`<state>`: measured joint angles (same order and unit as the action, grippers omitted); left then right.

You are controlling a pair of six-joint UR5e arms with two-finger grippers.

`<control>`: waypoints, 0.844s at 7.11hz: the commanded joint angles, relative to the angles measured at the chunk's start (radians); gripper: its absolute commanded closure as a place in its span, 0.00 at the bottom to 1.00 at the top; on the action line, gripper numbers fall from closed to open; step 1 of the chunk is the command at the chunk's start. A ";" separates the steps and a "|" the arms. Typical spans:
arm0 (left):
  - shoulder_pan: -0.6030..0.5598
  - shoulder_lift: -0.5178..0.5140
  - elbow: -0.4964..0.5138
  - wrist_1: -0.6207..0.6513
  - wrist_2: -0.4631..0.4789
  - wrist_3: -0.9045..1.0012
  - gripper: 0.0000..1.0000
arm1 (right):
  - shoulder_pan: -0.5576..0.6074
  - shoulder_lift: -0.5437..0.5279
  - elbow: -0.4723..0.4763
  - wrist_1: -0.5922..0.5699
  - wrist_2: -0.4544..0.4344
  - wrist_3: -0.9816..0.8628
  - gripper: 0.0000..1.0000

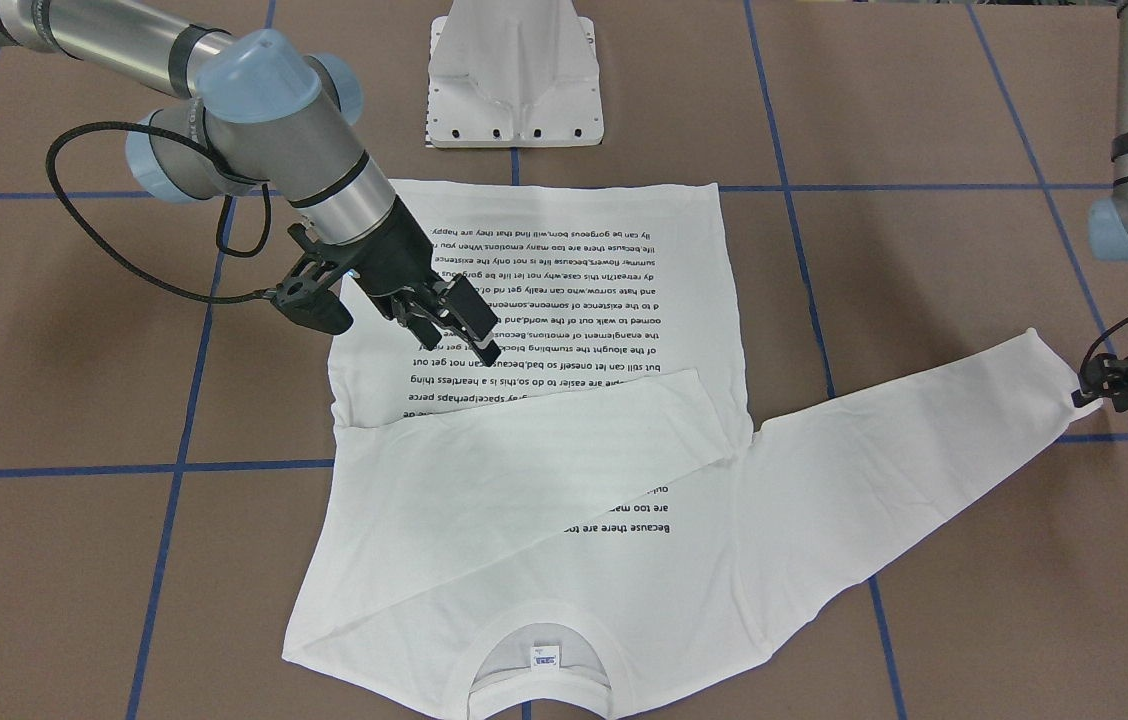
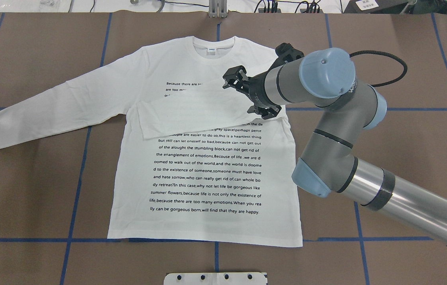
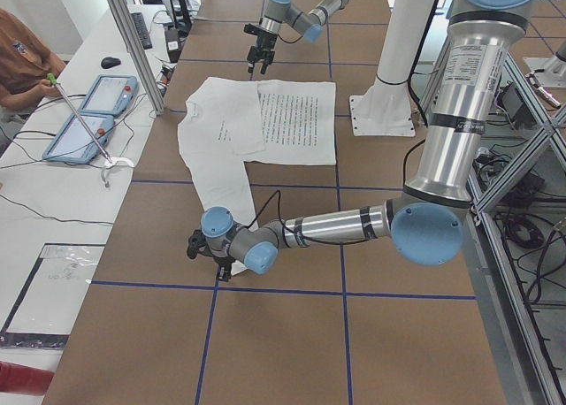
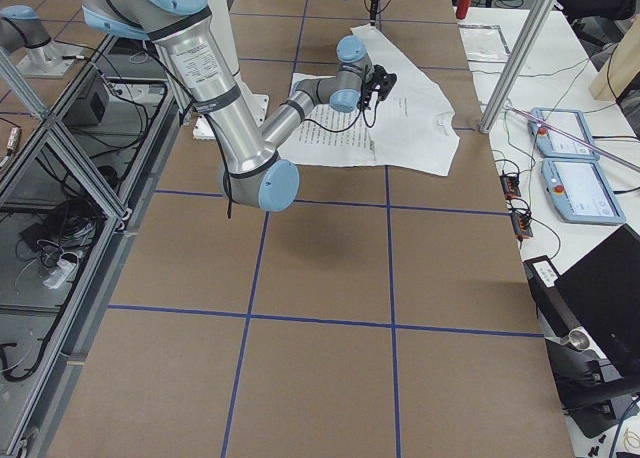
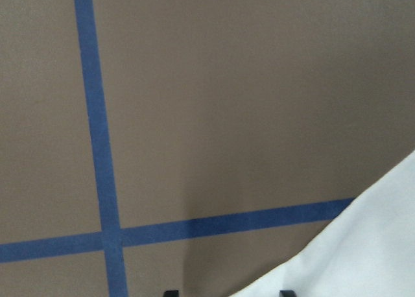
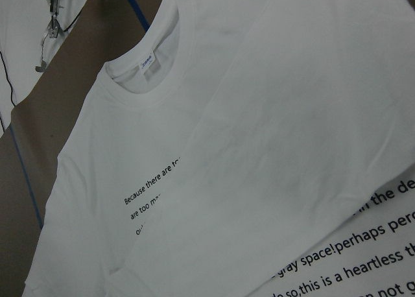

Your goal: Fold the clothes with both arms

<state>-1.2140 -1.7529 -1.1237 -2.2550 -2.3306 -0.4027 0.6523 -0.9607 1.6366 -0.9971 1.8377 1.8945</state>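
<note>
The white long-sleeved T-shirt [image 2: 207, 178] lies flat with its black text up and its collar [image 2: 213, 49] at the far side. One sleeve [image 1: 524, 450] is folded across the chest. The other sleeve [image 2: 57, 107] stretches out towards my left. My right gripper [image 2: 233, 79] hovers over the folded sleeve, open and empty; in the front view it [image 1: 464, 325] hangs above the text. My left gripper [image 1: 1094, 395] sits low at the outstretched cuff. Its fingertips [image 5: 170, 292] stand apart in the left wrist view, with the cuff's edge [image 5: 363, 245] between them.
The white metal pedestal [image 1: 514, 80] stands just beyond the shirt's hem on the robot's side. Blue tape lines [image 2: 77, 198] cross the brown table. Operator tablets [image 3: 88, 113] lie on a side bench past the table's far edge.
</note>
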 commanded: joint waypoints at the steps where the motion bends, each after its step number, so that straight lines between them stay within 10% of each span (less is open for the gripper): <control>1: 0.001 0.019 0.005 -0.002 -0.024 0.037 0.39 | 0.000 -0.001 -0.001 0.000 0.000 0.000 0.00; 6: 0.002 0.018 0.005 0.000 -0.027 0.056 0.42 | 0.003 -0.003 0.031 -0.017 0.000 0.006 0.00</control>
<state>-1.2129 -1.7343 -1.1192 -2.2550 -2.3589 -0.3492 0.6540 -0.9630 1.6564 -1.0079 1.8377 1.8991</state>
